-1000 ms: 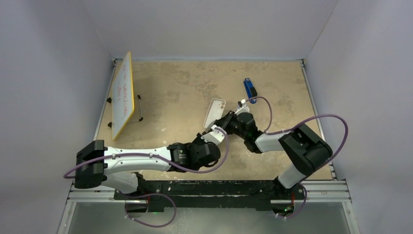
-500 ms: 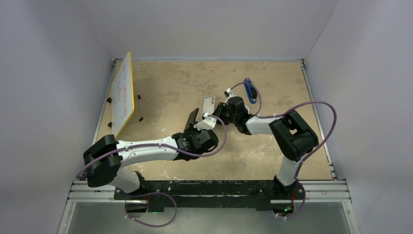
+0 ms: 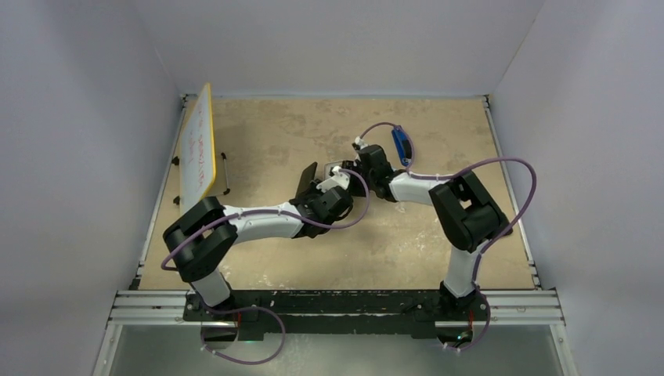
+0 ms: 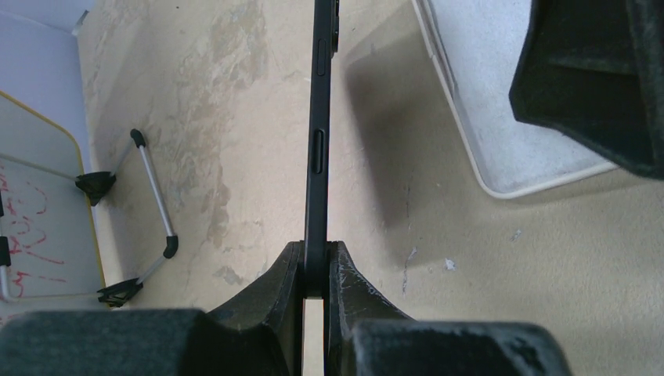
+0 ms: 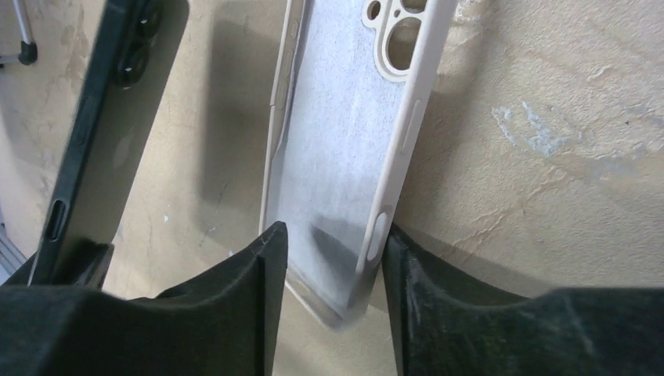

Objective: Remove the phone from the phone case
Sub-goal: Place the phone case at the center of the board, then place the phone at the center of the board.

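Observation:
My left gripper (image 3: 316,190) is shut on the lower edge of the black phone (image 3: 305,181). It holds the phone edge-on above the table, bare and apart from the case. In the left wrist view the phone (image 4: 319,141) runs straight up from my left gripper (image 4: 315,270). The white phone case (image 3: 335,168) is empty, with its grey lining and camera cut-out showing. It sits between the fingers of my right gripper (image 5: 335,251), which is opening around its lower end. The case (image 5: 344,133) is to the right of the phone (image 5: 102,133), with a gap between them.
A small whiteboard (image 3: 197,153) on a wire stand (image 4: 153,192) stands at the left, close to the phone. A blue object (image 3: 402,145) lies behind my right arm. The walls enclose the table on three sides.
The phone has come out of the case. Both grippers moved away from the bases and to the left, and the left arm has stretched further, with phone and case now held apart.

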Motion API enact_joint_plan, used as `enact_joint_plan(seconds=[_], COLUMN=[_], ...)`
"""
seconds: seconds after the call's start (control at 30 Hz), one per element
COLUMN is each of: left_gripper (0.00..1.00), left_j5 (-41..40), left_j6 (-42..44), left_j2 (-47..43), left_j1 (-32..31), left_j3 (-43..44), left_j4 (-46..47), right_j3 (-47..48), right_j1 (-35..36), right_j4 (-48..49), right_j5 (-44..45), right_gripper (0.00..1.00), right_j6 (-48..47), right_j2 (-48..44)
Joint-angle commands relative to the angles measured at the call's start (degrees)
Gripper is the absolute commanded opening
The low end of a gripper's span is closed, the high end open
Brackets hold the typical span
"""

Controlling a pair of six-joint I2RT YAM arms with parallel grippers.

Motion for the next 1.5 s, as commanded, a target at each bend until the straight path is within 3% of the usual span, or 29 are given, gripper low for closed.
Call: enact_joint_plan(seconds=[0.0, 0.13, 0.33, 0.7, 0.87, 0.97, 1.0, 1.47], left_gripper=[0.0, 0.0, 0.0, 0.0, 0.1, 0.18, 0.21, 0.62], left_j5=[-0.7, -0.2, 0.7, 1.3, 2.6, 3.1, 3.3, 8.7], left_j6=[3.2, 3.2, 3.4, 4.0, 3.1, 2.3, 2.2, 0.5], left_j2=[0.7, 1.3, 2.5, 8.1, 9.2, 9.6, 9.8, 7.5], left_j1=[0.4, 1.1, 2.9, 3.4, 3.4, 3.4, 3.4, 3.4], left_j3=[3.4, 3.1, 2.9, 5.0, 5.0, 5.0, 4.9, 6.3], left_j4=[5.9, 5.9, 5.4, 4.3, 3.1, 2.3, 2.2, 1.3], right_j3=[1.4, -1.1, -6.3, -21.3, -27.6, -31.2, -31.8, -24.6], right_j1=[-0.7, -0.9, -0.9, -1.0, -1.0, -1.0, -1.0, -0.9], right_j4=[-5.7, -5.6, -5.6, -7.3, -7.3, -6.4, -6.6, -26.8], right_j5=[3.2, 4.9, 8.3, 30.7, 38.9, 41.2, 41.5, 45.0], right_gripper=[0.54, 0.62, 0.67, 0.76, 0.78, 0.97, 0.99, 0.99], right_j6=[-3.8, -5.2, -8.2, -7.6, -6.0, -5.1, -5.0, -1.9], right_j2=[-3.5, -9.4, -21.9, -51.2, -65.4, -71.3, -72.6, -75.7])
